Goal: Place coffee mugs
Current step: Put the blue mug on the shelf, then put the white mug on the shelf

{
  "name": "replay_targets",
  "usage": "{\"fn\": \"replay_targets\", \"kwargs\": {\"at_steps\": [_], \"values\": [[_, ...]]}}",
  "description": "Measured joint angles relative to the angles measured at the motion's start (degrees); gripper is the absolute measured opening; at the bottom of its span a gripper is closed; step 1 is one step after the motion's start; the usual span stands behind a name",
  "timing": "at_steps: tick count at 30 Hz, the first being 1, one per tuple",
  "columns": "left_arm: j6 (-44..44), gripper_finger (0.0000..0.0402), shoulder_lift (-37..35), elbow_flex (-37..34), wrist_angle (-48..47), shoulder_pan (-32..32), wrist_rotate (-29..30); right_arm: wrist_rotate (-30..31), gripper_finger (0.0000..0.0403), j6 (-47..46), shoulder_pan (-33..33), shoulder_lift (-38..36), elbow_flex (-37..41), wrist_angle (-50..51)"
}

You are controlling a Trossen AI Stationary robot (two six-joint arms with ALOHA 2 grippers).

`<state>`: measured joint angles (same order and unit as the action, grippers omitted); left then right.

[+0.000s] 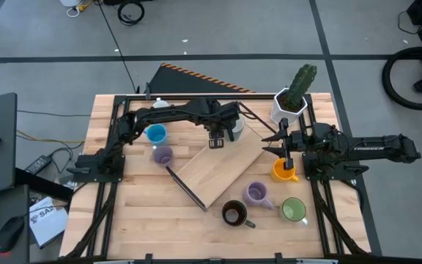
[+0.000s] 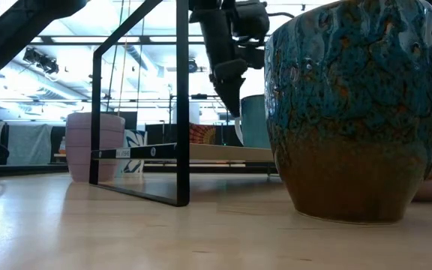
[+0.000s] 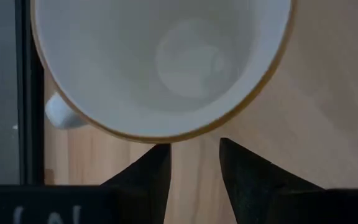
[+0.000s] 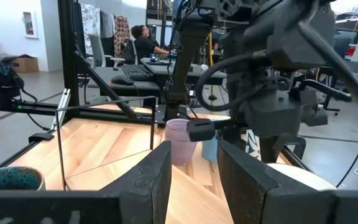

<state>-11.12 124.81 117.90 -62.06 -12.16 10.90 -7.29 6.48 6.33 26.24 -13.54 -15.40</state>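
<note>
My left gripper [image 1: 216, 139] [image 3: 192, 163] hangs open just above a white mug [image 1: 234, 130] [image 3: 166, 62], fingertips beside its rim; the mug stands upright on the wooden shelf [image 1: 218, 167]. My right gripper [image 1: 278, 144] [image 4: 194, 168] is open and level, pointing toward the table's left above the orange mug [image 1: 284, 171]. Blue [image 1: 156, 134] and lavender [image 1: 162, 155] mugs stand under the left arm. A second lavender [image 1: 257, 193], a green [image 1: 293, 210] and a dark brown mug [image 1: 234, 213] [image 2: 351, 112] stand near the front edge.
A white faceted pot with a cactus [image 1: 291, 103] stands at the table's far right. The slanted shelf has a thin black frame [image 2: 182, 105] [image 3: 23, 93]. Bare wood lies at the near left of the table [image 1: 145, 220]. A seated person [image 4: 143, 40] is in the room beyond.
</note>
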Motion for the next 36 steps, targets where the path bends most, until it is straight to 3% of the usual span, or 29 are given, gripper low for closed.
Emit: {"fn": "replay_targets", "kwargs": {"at_steps": [13,23,28,32,36], "values": [[9.4,0.0141,0.0,-0.3,4.1,0.2,1.1,0.1,0.0135,1.0,0.0,0.0,0.0,-0.4],[10.5,0.0141,-3.4,2.0,-17.3,-1.8,2.1,0.1,0.0135,0.0,0.0,0.0,0.0,0.1],[12.6,0.0141,-10.9,-9.0,-16.2,-5.0,6.1,0.0,0.0135,-0.1,-0.4,0.0,0.0,1.4],[14.6,0.0141,-19.7,-22.7,-5.3,-8.8,6.2,0.0,0.0135,0.1,-0.4,0.0,0.0,0.7],[17.7,0.0141,-26.6,-31.6,1.0,-13.6,6.0,0.0,0.0135,0.6,-0.4,0.0,0.0,-0.6]]}}
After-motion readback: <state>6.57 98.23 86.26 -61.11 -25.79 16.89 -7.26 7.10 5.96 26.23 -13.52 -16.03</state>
